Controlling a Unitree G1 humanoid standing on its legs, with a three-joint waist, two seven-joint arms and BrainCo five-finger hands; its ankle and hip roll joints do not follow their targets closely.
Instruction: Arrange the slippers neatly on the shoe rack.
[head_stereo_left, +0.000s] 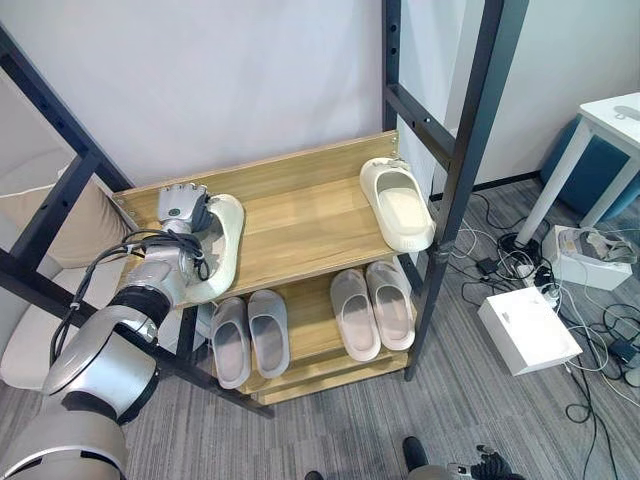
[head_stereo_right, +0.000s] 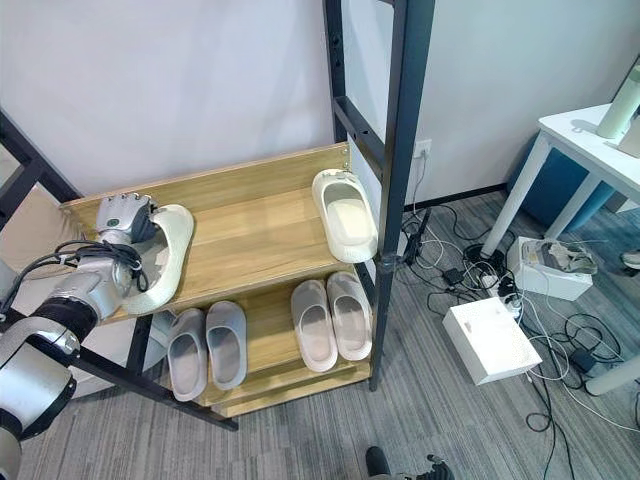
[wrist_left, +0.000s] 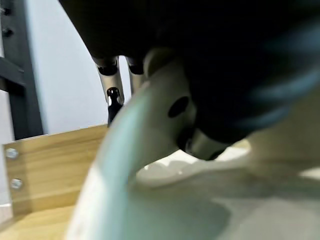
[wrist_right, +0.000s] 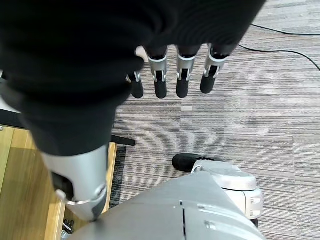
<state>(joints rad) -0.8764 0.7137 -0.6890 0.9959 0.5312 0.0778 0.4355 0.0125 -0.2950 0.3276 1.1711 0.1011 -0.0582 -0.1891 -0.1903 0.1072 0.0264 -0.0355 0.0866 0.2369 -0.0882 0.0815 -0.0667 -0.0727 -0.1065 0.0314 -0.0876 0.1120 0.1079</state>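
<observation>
Shoe rack (head_stereo_left: 300, 215), top shelf: one cream slipper at each end, my left hand (head_stereo_left: 183, 207) on the left one.
Left slipper (head_stereo_left: 218, 250) has its long axis front-to-back, tilted slightly, lying by the shelf's left edge; right slipper (head_stereo_left: 396, 203) lies flat, also front-to-back, well apart. The lower shelf holds a grey pair (head_stereo_left: 249, 336) and a beige pair (head_stereo_left: 372, 309), all lengthwise. My left arm reaches up from lower left, fingers apparently curled round the slipper's rim, though the wrist view is poor. My right hand (wrist_right: 172, 75) hangs over the carpet, fingers straight.
</observation>
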